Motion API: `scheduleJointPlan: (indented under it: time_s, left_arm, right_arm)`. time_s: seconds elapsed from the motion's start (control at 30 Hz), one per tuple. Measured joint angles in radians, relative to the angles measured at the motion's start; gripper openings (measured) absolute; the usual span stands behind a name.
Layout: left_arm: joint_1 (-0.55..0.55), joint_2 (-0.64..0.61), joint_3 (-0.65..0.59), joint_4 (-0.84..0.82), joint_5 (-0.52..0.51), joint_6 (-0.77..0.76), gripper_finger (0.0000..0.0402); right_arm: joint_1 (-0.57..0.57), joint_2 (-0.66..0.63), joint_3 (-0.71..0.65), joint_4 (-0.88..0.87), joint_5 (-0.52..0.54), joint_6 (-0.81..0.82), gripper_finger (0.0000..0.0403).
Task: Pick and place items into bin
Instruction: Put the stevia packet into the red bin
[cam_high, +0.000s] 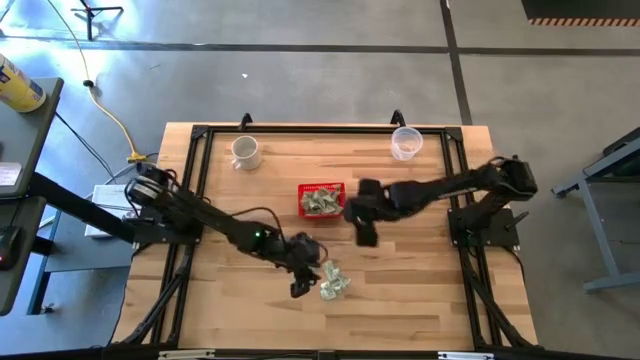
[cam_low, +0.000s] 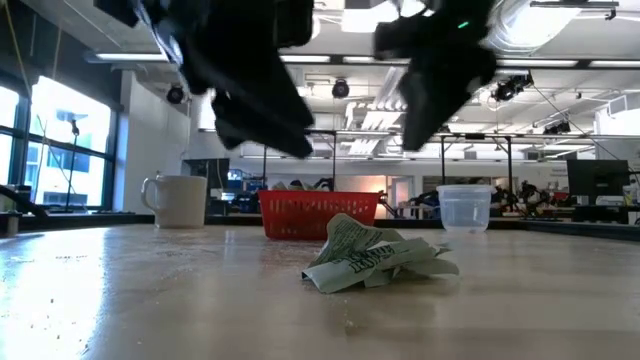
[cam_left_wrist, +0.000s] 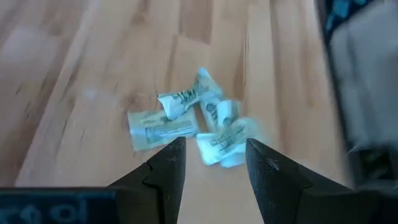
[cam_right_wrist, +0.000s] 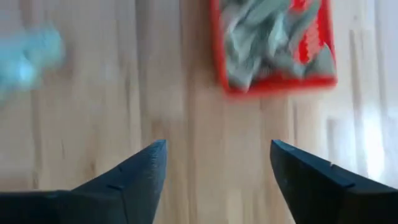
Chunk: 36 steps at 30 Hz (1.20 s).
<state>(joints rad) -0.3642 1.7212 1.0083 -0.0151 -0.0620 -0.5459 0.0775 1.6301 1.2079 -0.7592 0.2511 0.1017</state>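
Several pale green-and-white wrinkly items (cam_high: 333, 281) lie in a small heap on the wooden table near its front middle, and also show as the heap (cam_low: 375, 262) in the low view. More items fill the red mesh bin (cam_high: 321, 198). My left gripper (cam_left_wrist: 214, 155) is open just left of the heap, tilted down toward the loose items (cam_left_wrist: 193, 121), with nothing between its fingers. My right gripper (cam_right_wrist: 217, 155) stands wide open and empty above bare wood, just right of and nearer than the bin (cam_right_wrist: 273, 43).
A white mug (cam_high: 245, 152) stands at the far left of the table and a clear plastic cup (cam_high: 406, 143) at the far right. Black frame rails (cam_high: 190, 190) run along the table's sides. Bare wood lies between bin and heap.
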Motion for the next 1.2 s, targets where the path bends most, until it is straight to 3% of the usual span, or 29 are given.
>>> scheduleJointPlan:
  time_s: [0.2,0.43,0.6,0.73,0.93,1.2]
  left_arm:
    - [-0.002,0.097,0.039,-0.032,0.020,0.344,0.0201]
    - [-0.001,0.166,0.132,-0.043,-0.131,0.610,0.0248]
    - [0.039,0.233,0.190,-0.116,-0.041,0.670,0.0283]
    - [0.089,0.267,0.203,-0.144,0.046,0.715,0.0282]
    - [0.161,0.277,0.205,-0.179,0.143,0.708,0.0224]
    - [0.166,0.275,0.207,-0.219,0.137,0.742,0.0060]
  right_arm:
    - [0.207,-0.073,0.000,-0.229,0.143,0.098,0.0289]
    - [0.394,-0.107,0.000,-0.277,0.284,0.419,0.0309]
    - [0.472,-0.106,0.000,-0.311,0.294,0.585,0.0320]
    - [0.503,-0.106,0.000,-0.349,0.301,0.721,0.0321]
    - [0.534,-0.097,0.000,-0.352,0.302,0.842,0.0321]
    - [0.537,-0.063,0.000,-0.351,0.308,0.842,0.0321]
